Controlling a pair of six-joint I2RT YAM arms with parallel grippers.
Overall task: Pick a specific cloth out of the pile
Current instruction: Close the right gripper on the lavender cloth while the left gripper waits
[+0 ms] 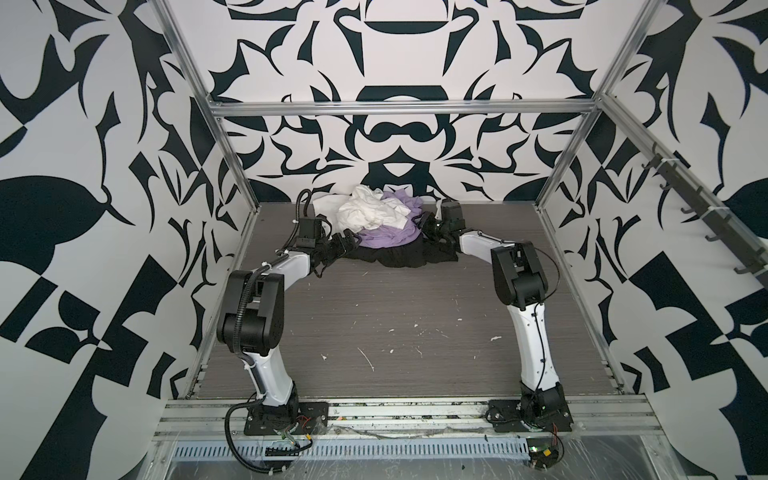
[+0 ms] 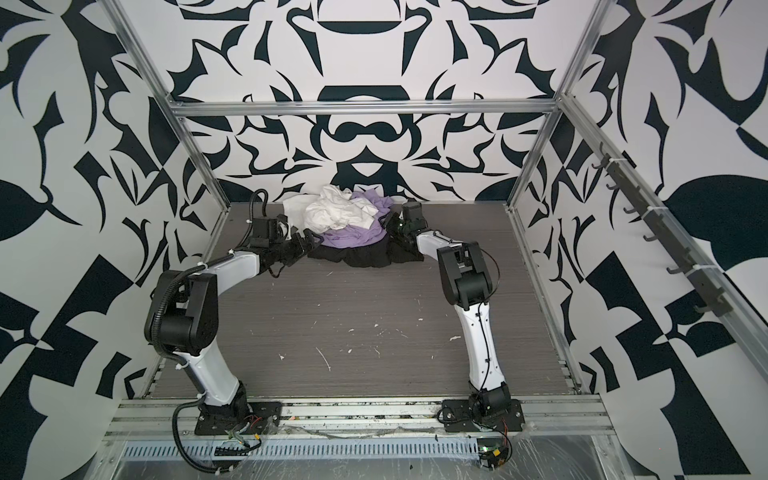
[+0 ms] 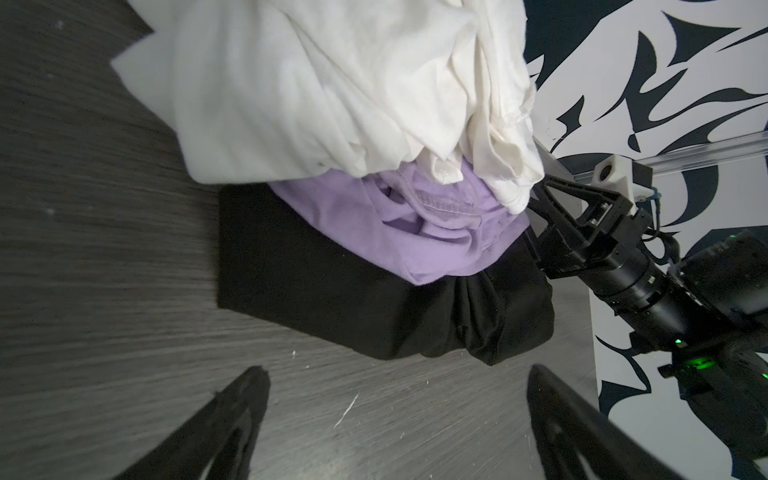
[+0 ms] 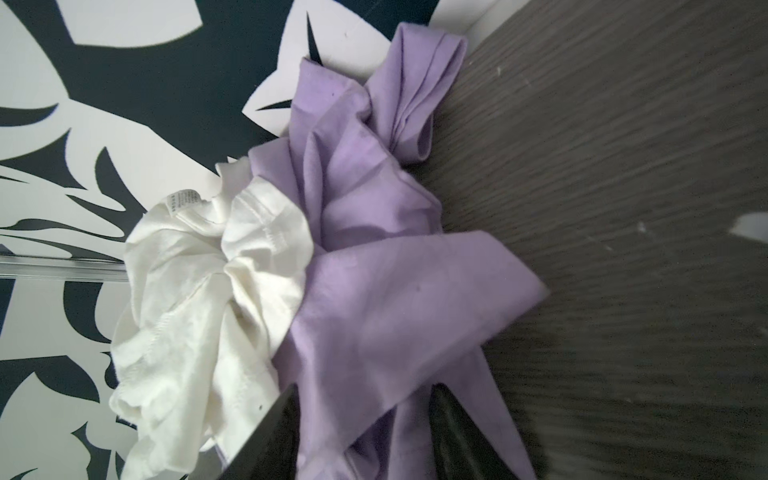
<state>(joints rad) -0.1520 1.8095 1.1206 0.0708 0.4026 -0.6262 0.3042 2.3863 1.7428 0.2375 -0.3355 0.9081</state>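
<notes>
The pile (image 1: pixel 384 232) is set at the middle of the table's (image 1: pixel 395 316) far edge. The lavender cloth (image 1: pixel 388 240) is sandwiched between the white cloth (image 1: pixel 368 212) on top and the black cloth (image 1: pixel 399 258) underneath. The left gripper (image 3: pixel 397 370) is held wide open over bare table, just beside the black cloth. The right gripper (image 4: pixel 365 388) is seen with fingers partway apart and lavender fabric between them; whether it is pinched cannot be told.
</notes>
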